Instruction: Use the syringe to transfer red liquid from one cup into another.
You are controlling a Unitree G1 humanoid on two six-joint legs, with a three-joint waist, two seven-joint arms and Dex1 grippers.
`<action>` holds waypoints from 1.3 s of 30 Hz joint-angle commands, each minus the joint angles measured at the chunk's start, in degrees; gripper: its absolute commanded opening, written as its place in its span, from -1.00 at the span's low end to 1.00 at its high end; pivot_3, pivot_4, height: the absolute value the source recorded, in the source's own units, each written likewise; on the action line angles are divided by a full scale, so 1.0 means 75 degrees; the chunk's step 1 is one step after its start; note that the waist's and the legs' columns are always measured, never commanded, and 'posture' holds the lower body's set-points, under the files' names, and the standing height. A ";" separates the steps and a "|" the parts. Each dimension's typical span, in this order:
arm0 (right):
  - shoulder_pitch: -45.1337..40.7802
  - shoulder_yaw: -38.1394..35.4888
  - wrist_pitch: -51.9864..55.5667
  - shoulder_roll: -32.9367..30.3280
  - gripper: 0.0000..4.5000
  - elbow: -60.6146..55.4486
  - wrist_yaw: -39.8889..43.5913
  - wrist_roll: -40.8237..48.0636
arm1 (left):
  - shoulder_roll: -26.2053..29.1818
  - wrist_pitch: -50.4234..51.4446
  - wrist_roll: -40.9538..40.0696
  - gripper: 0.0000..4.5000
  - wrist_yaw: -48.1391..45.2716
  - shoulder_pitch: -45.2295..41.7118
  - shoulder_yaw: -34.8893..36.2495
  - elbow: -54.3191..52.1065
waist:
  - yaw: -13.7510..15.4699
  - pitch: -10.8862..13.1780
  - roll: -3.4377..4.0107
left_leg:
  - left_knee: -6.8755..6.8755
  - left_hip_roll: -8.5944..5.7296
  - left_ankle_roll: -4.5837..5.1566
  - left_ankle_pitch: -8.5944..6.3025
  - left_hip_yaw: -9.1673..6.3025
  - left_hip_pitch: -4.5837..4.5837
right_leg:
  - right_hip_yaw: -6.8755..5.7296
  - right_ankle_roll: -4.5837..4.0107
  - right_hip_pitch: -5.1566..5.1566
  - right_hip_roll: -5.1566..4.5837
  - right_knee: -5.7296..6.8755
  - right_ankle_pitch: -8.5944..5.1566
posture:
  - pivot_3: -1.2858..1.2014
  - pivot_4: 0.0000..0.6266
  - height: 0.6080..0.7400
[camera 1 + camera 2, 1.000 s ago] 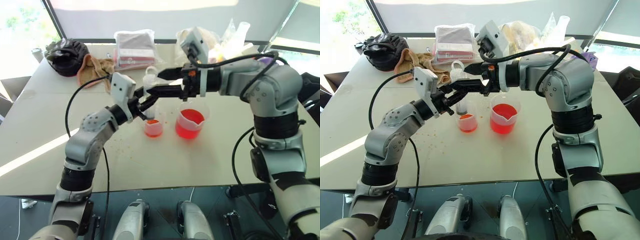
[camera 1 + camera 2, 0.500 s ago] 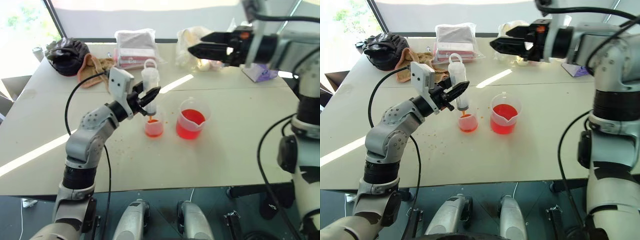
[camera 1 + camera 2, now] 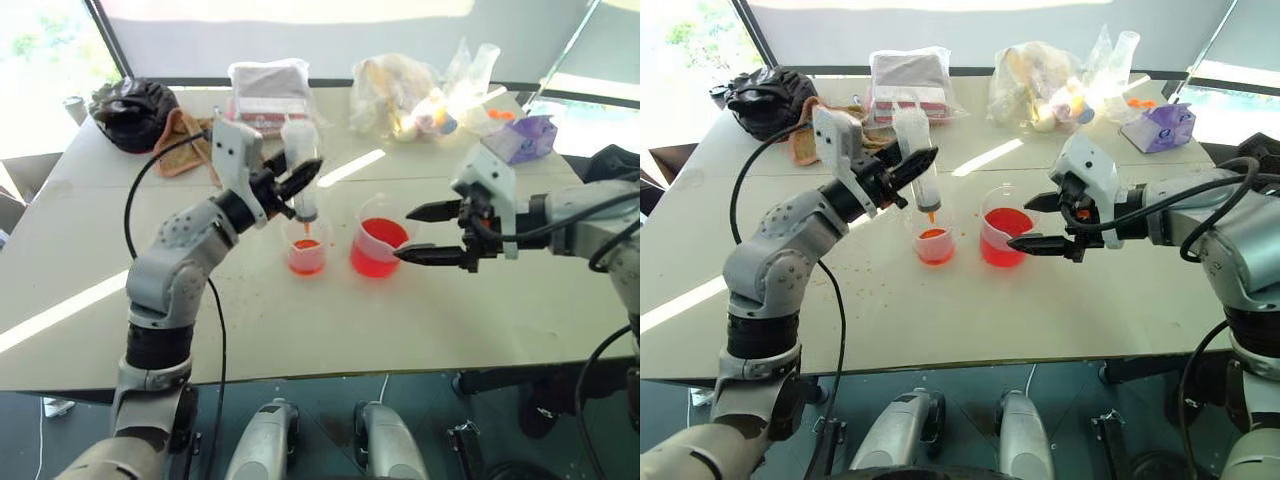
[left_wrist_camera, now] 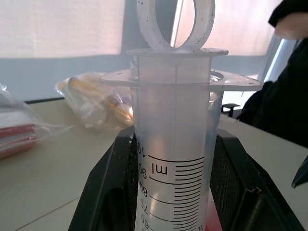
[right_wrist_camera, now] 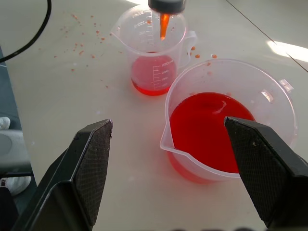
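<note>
The left gripper (image 3: pixel 300 178) is clamped on the syringe (image 3: pixel 300 165) barrel, holding it upright (plunger ring at twelve o'clock), its orange nozzle just above the small cup (image 3: pixel 307 250) of red liquid (image 3: pixel 307 256); the spouted beaker (image 3: pixel 381 240) stands on the surface (image 3: pixel 330 320) just beside it, at three o'clock; the right gripper (image 3: pixel 424 232), jaws spread wide and empty, hovers at the beaker's three o'clock.

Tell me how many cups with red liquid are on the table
2. The small cup sits under the syringe held by the left tool. The spouted beaker stands beside it, near the open right tool. Bags behind might hide others.
</note>
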 commanded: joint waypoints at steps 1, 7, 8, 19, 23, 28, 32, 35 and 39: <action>-0.0040 -0.0208 -0.0160 0.0025 0.72 -0.0193 -0.0143 0.0000 | -0.0055 0.0572 -0.0870 -0.34 0.0602 -0.0765 0.0769 -0.0018 | -0.0004 0.0000 0.0000 | 0.0002 -0.0002 0.0001 -0.0001 0.0000 0.0002 | 0.0000 0.0000 0.0005 0.0000 -0.0002 0.0000 | 0.03 -0.52 1.00; -0.0138 -0.0119 -0.0227 -0.0036 0.72 -0.0073 -0.0163 -0.0062 | 0.0568 0.2523 -0.2474 -0.34 0.1797 -0.1761 0.2124 0.0694 | -0.0041 0.0000 0.0000 | 0.0003 -0.0003 0.0003 -0.0001 -0.0001 0.0005 | -0.0001 0.0027 0.0003 0.0015 0.0007 0.0013 | 0.03 -0.52 1.00; -0.0180 -0.0125 -0.0206 -0.0047 0.72 -0.0032 -0.0161 -0.0056 | 0.0738 0.2847 -0.2664 -0.34 0.1966 -0.1866 0.2277 0.0845 | -0.0049 0.0000 0.0000 | 0.0003 -0.0003 0.0003 -0.0001 -0.0001 0.0007 | -0.0001 0.0028 0.0003 0.0017 0.0011 0.0013 | 0.03 -0.52 1.00; -0.0432 -0.0030 -0.0265 -0.0247 0.72 0.0141 0.0008 -0.0172 | 0.1218 0.6677 -0.2456 -0.34 0.4110 -0.2268 0.3504 0.2717 | -0.0017 0.0004 -0.0009 | 0.0008 -0.0005 0.0002 0.0001 -0.0005 0.0010 | -0.0002 0.0032 0.0008 0.0021 0.0019 0.0014 | 0.03 -0.52 1.00; -0.0606 -0.0013 -0.0253 -0.0266 0.72 0.0175 0.0035 -0.0209 | 0.1139 0.6842 -0.2870 -0.34 0.4516 -0.1733 0.3064 0.2894 | -0.0027 0.0005 -0.0010 | 0.0007 -0.0005 -0.0005 0.0003 -0.0005 0.0010 | -0.0001 0.0037 0.0002 0.0021 0.0021 0.0017 | 0.03 -0.52 1.00; -0.0665 0.0024 -0.0227 -0.0422 0.72 0.0017 0.0207 -0.0192 | 0.1296 0.6842 -0.3671 -0.34 0.4867 -0.0821 0.2076 0.2839 | -0.0027 0.0003 -0.0007 | -0.0005 -0.0008 -0.0032 -0.0003 -0.0006 0.0012 | 0.0006 0.0034 -0.0008 0.0002 0.0025 0.0018 | 0.03 -0.52 1.00; -0.0572 -0.0021 -0.0132 -0.0492 0.72 -0.0389 0.0419 0.0031 | 0.1651 0.6842 -0.4297 -0.34 0.5125 -0.0268 0.1189 0.3063 | -0.0025 -0.0002 0.0000 | -0.0007 -0.0008 -0.0043 -0.0008 -0.0007 0.0008 | 0.0011 0.0022 -0.0014 -0.0012 0.0023 0.0014 | 0.03 -0.52 1.00; -0.0537 -0.0065 -0.0038 -0.0563 0.72 -0.0683 0.0599 0.0278 | 0.1744 0.6842 -0.4511 -0.34 0.5303 -0.0158 0.1072 0.3117 | -0.0028 -0.0004 0.0004 | -0.0013 -0.0008 -0.0043 -0.0010 -0.0007 0.0012 | 0.0013 0.0005 -0.0013 -0.0019 0.0021 0.0004 | 0.03 -0.52 1.00; -0.0475 0.0014 -0.0055 -0.0601 0.74 -0.0792 0.0567 0.0268 | 0.1803 0.6842 -0.4650 0.24 0.5480 -0.0166 0.1026 0.3229 | -0.0030 -0.0006 0.0004 | -0.0015 -0.0008 -0.0043 -0.0010 -0.0008 0.0012 | 0.0019 0.0004 -0.0013 -0.0023 0.0020 0.0004 | 0.03 -0.52 1.00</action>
